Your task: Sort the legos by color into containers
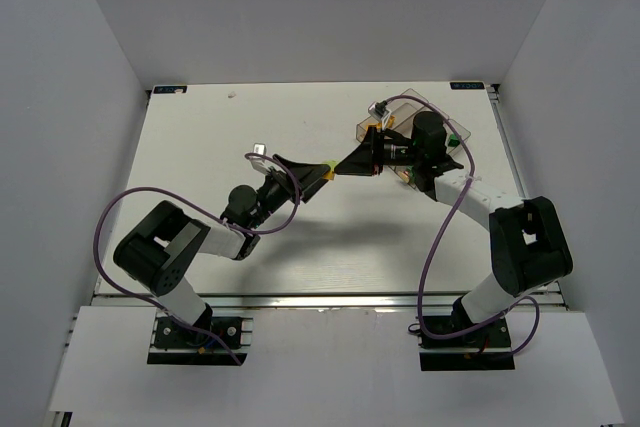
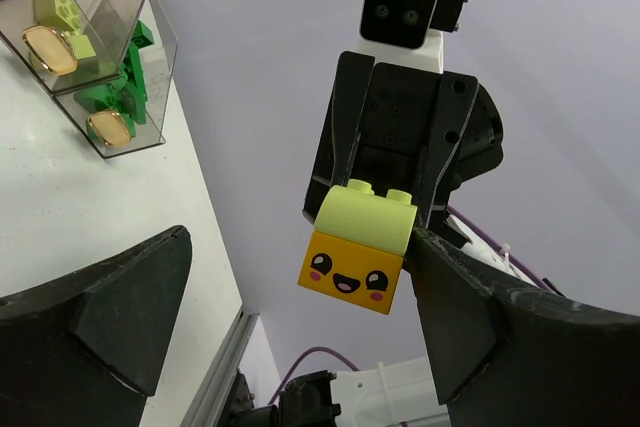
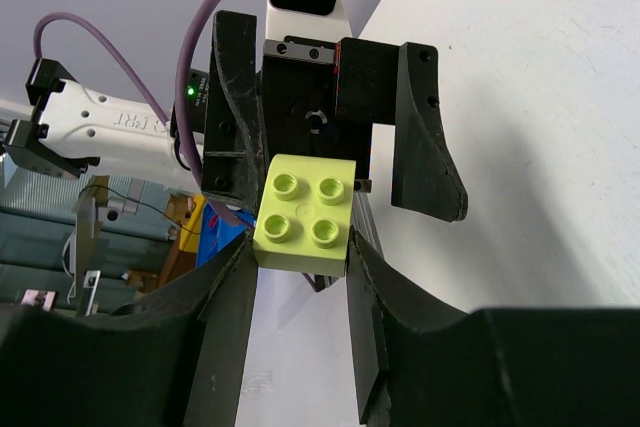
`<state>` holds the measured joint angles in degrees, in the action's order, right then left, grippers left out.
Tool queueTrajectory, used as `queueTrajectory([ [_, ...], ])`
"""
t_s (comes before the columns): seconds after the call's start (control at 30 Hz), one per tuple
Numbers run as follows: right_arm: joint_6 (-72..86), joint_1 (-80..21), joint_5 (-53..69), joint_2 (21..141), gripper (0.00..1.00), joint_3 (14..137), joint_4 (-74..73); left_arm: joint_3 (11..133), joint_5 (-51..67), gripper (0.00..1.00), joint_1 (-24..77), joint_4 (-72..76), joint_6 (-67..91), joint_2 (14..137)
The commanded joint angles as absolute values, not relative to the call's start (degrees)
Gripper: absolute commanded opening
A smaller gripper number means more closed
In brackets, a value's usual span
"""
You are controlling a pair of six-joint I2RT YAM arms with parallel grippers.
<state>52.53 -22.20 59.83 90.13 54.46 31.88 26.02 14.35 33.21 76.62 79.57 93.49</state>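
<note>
A pale lime brick [image 3: 305,215] with an orange-yellow smiley-face brick [image 2: 350,272] stuck under it hangs in mid-air over the table's middle [image 1: 329,169]. My right gripper [image 3: 300,249] is shut on the lime brick [image 2: 367,215]. My left gripper [image 2: 300,247] faces it with jaws wide open either side of the pair; its right finger [image 2: 450,297] is close beside the yellow brick. The containers [image 1: 445,125] sit at the back right behind my right arm. In the left wrist view they [image 2: 150,37] hold dark green bricks [image 2: 115,92] and a lime brick [image 2: 58,12].
The white table [image 1: 250,247] is boxed in by white walls on the left, right and back. Both arms reach toward the middle, with purple cables [image 1: 130,197] looping beside them. A metal rail [image 1: 330,299] runs along the near edge.
</note>
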Motion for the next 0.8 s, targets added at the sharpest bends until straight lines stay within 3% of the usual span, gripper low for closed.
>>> queueTrajectory([
  [0.0, 53.2, -22.4, 60.7, 89.3, 0.00, 53.8, 35.2, 26.0, 14.3, 0.98, 33.0, 103.3, 80.1, 93.3],
  [0.27, 53.3, -22.0, 61.0, 90.4, 0.00, 54.9, 35.2, 24.9, 14.5, 0.97, 32.9, 104.0, 78.8, 91.8],
  [0.37, 53.8, -21.9, 61.1, 90.6, 0.00, 55.2, 35.5, 26.0, 16.8, 0.83, 32.9, 104.0, 79.6, 93.2],
  [0.43, 55.6, -22.0, 61.2, 90.7, 0.00, 54.9, 36.3, 26.9, 18.1, 0.67, 32.9, 104.1, 80.2, 94.0],
  [0.77, 62.0, -21.7, 60.5, 91.1, 0.00, 53.6, 41.7, 29.8, 21.3, 0.75, 32.9, 104.0, 79.2, 92.9],
])
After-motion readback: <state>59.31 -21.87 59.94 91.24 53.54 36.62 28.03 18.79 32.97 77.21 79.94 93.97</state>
